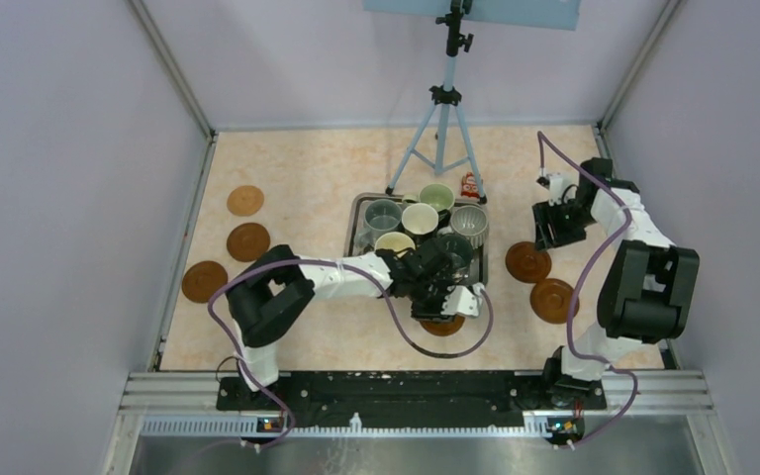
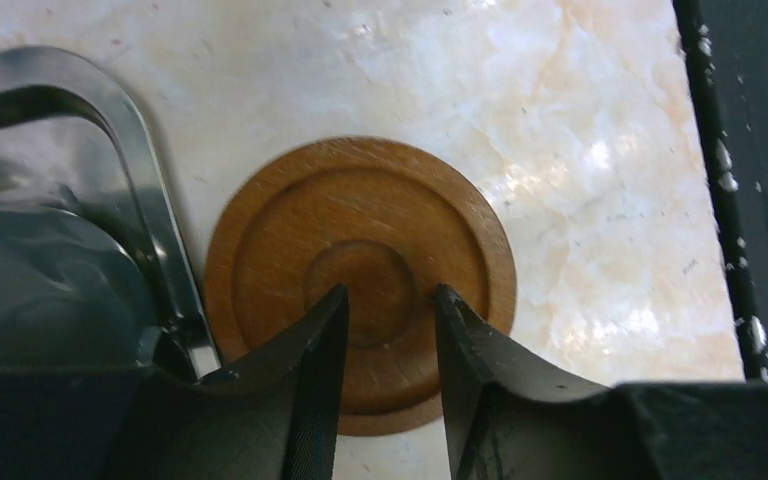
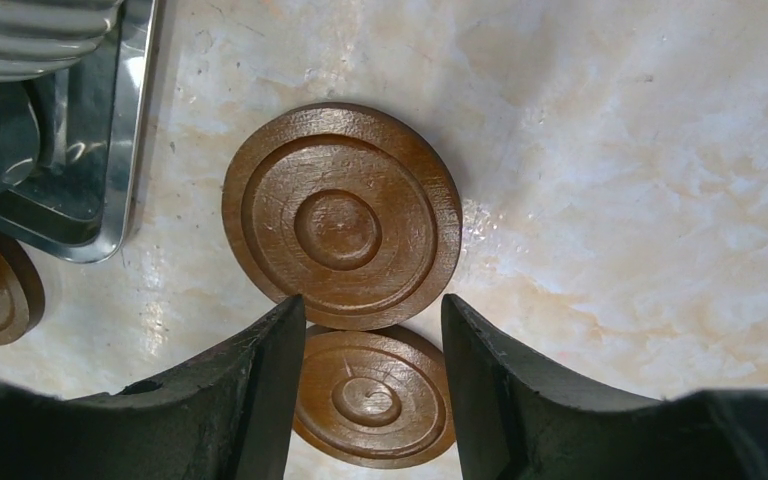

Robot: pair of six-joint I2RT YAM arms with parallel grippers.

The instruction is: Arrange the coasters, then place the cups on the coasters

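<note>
Six coasters lie on the table. Three coasters (image 1: 247, 241) sit at the left and two coasters (image 1: 527, 262) at the right. One coaster (image 1: 442, 325) (image 2: 360, 285) lies just in front of the tray. My left gripper (image 1: 442, 302) (image 2: 390, 292) hangs right over that one, its jaws a narrow gap apart with nothing between them. My right gripper (image 1: 551, 233) (image 3: 372, 305) is open above the right pair, one coaster (image 3: 342, 215) ahead of its tips and the other coaster (image 3: 375, 395) showing between the fingers. The cups (image 1: 420, 218) stand packed in the steel tray (image 1: 356, 233).
A tripod (image 1: 442, 129) stands behind the tray, with a small red object (image 1: 470, 185) by its foot. The tray's rim (image 2: 150, 200) runs just left of the left gripper's coaster, and its corner (image 3: 110, 150) shows in the right wrist view. Walls enclose the table on three sides.
</note>
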